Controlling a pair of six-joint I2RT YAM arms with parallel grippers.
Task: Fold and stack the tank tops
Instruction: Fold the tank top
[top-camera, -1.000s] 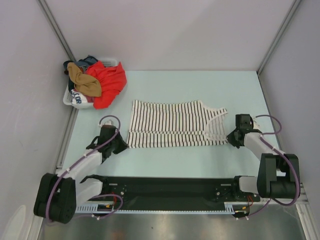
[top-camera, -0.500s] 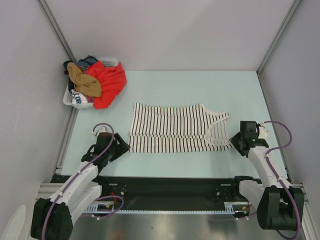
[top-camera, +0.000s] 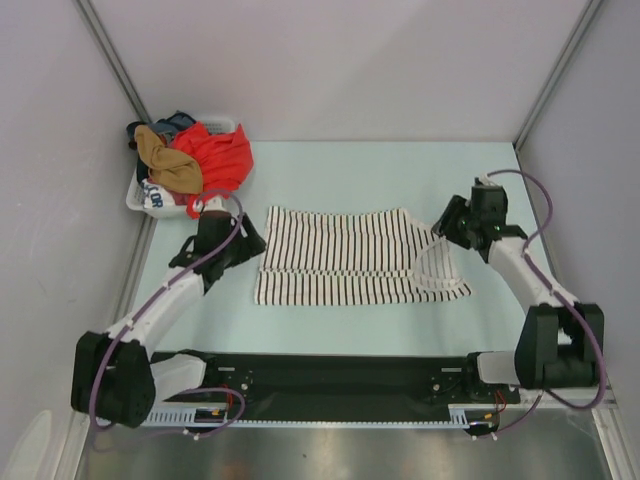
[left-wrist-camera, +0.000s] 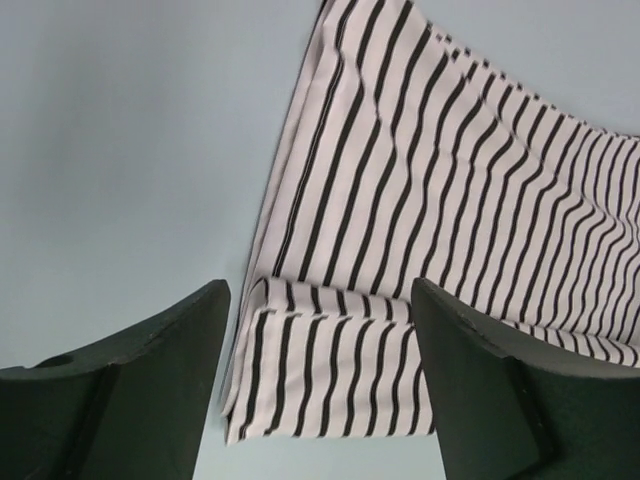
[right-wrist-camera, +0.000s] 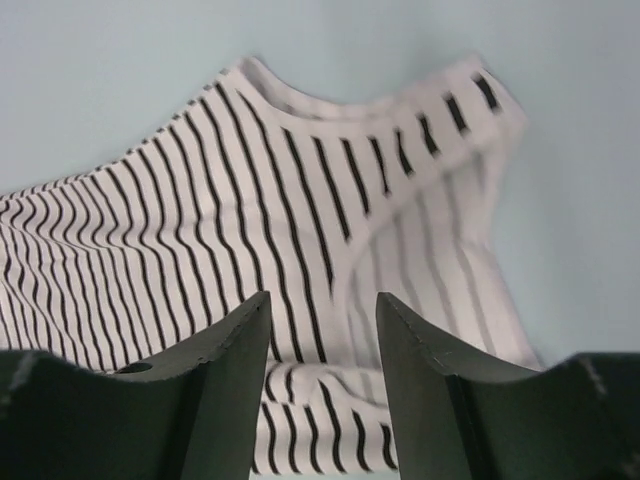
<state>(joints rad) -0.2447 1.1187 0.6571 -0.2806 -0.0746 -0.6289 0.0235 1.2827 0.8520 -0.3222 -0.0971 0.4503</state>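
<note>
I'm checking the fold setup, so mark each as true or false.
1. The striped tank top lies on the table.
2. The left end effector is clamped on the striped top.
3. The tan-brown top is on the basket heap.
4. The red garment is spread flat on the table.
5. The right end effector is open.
1. True: the striped tank top lies spread on the table.
2. False: the left end effector has its jaws apart, gripping nothing.
3. True: the tan-brown top sits on the heap in the basket.
4. False: the red garment is bunched over the basket.
5. True: the right end effector is open above the strap end.
</note>
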